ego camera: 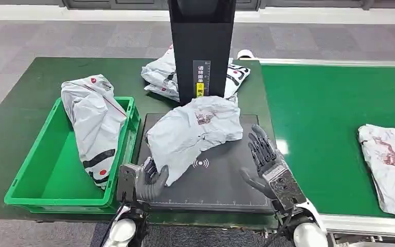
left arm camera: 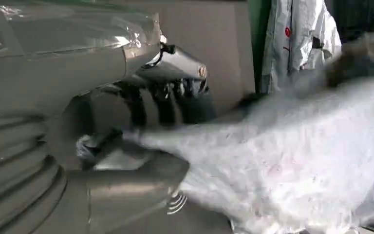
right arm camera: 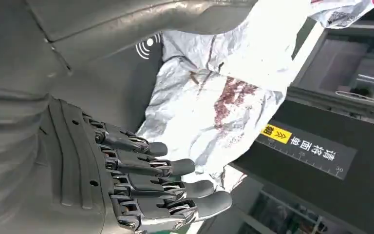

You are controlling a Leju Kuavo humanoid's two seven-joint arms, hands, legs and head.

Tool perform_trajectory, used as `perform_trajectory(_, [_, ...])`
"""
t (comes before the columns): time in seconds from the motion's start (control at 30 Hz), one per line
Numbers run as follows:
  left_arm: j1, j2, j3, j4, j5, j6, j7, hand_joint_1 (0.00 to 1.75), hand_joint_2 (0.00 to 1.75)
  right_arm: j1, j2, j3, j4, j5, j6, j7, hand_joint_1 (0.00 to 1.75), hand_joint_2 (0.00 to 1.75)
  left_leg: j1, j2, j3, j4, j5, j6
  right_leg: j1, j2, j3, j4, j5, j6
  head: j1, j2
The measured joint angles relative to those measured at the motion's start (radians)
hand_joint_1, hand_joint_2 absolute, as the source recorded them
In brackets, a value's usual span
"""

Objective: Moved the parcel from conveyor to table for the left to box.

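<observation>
Left hand (ego camera: 151,180) fingers pinch the parcel (ego camera: 195,131) edge (right hand (ego camera: 267,159) fingers spread, just beside it).

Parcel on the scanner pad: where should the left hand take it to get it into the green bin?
Probably the near-left corner of the parcel, where the left hand already grips it. The bag is soft and crumpled, and that corner hangs lowest over the scanner pad, closest to the green bin. Come from the bin side; the right hand stands open, apart.
</observation>
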Motion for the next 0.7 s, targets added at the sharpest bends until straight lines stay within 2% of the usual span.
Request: perform_trajectory(0.7, [-0.032, -0.008, 0.043, 0.032, -0.037, 0.04, -0.008, 1.75, 1.75, 0.068, 0.0, -0.028, -0.056, 0.024, -0.01, -0.022, 0.0, 1.75, 0.0, 0.0, 0.0, 0.0, 0.0, 0.0, 0.0, 0.0, 0.0, 0.0, 0.0, 0.0, 0.0, 0.0])
